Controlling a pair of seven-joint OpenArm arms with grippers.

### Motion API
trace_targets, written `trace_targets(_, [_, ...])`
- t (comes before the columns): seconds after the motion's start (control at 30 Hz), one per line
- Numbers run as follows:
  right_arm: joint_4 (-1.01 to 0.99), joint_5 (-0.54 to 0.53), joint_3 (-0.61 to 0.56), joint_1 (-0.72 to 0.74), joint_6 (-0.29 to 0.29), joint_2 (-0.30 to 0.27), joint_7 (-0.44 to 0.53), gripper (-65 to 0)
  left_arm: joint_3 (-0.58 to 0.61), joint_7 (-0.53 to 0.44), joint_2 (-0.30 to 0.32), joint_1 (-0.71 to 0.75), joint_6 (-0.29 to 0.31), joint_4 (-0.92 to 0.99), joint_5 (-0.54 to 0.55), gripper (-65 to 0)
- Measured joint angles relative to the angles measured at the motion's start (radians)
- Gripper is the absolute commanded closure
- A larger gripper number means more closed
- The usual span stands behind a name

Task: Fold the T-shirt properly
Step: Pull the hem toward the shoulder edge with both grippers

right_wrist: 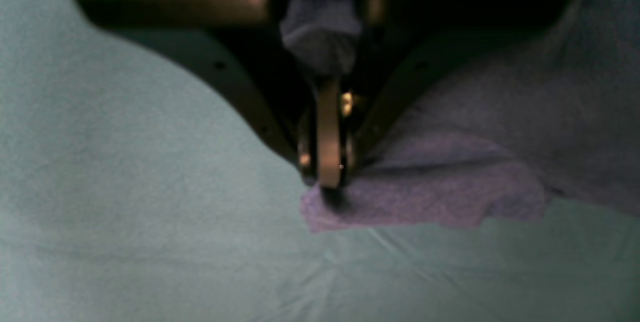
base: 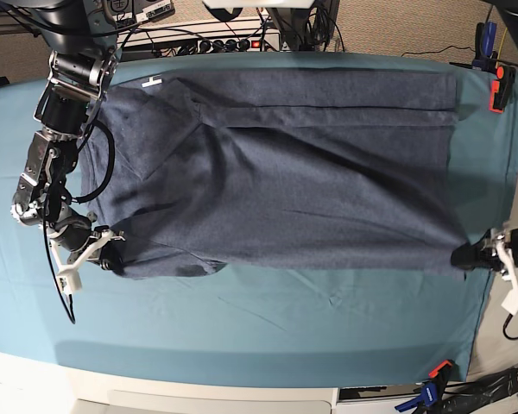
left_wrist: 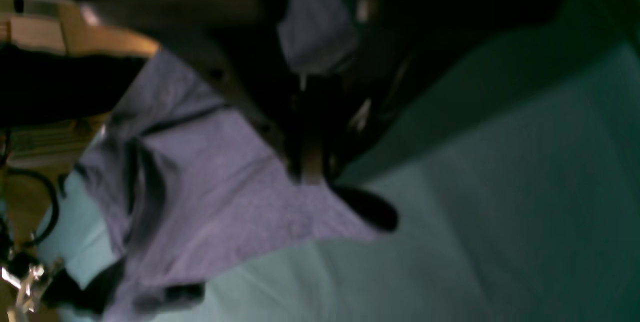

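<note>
On the left of the base view I see my right gripper point(base: 104, 252) at the near edge of the T-shirt point(base: 276, 172), by the sleeve end of the garment, and its wrist camera shows the jaws pressed together on a small bunch of blue-grey cloth, with more of it tucked up between the fingers, so I read it as clamped on the fabric. Moving right, the T-shirt is spread lengthwise, its far part on the teal table cloth point(base: 268, 328) and its near edge held up between my grippers, its plain side up as far as I can tell, with a small white letter-like mark showing at the far left. One straight crease runs along the far side, which may be a narrow strip already turned over, though I cannot be sure. On the right edge of the base view my left gripper point(base: 466, 256) sits at the near corner at the shirt's other end; its wrist picture is blurred, but the jaws look closed on the cloth there, with the corner lifted well off the table. My judgement is that the folding has barely begun: both near corners are pinched, and 0 clear folds are finished. What remains is carrying this near edge over toward the far side, then folding the sleeves in and halving the length.
</note>
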State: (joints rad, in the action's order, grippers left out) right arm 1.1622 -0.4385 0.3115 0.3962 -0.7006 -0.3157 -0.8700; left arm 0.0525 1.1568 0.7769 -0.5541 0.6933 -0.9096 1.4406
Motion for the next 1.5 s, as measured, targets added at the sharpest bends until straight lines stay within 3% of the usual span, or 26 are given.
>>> trace_targets(0.13, [0.0,0.0,0.0,0.0,0.0,-0.027,0.013,0.0,0.0,-0.113,-0.036,-0.001,-0.001,0.0,-0.116,0.0])
trace_targets(0.37, [0.0,-0.004,0.0,0.0,0.0,-0.095,0.014,0.0,0.0,-0.123,-0.09,-0.004,0.0,0.0,-0.151,0.0])
trace_targets(0.53, [0.0,-0.023,0.0,0.0,0.0,-0.126,0.002,0.0,0.0,-0.121,-0.093,-0.004,0.0,0.0,-0.166,0.0])
trace_targets(0.77, [0.0,-0.136,0.0,0.0,0.0,-0.127,-0.103,0.0,0.0,-0.05,-0.092,-0.003,0.0,0.0,-0.164,0.0])
trace_targets(0.93, [0.0,-0.166,0.0,-0.035,0.001,-0.127,-0.099,0.0,0.0,0.012,-0.082,0.015,0.0,0.0,-0.082,0.0])
trace_targets(1.5, [0.0,-0.203,0.0,-0.124,0.004,-0.127,-0.118,0.0,0.0,0.014,-0.078,0.078,0.0,0.002,-0.053,0.0])
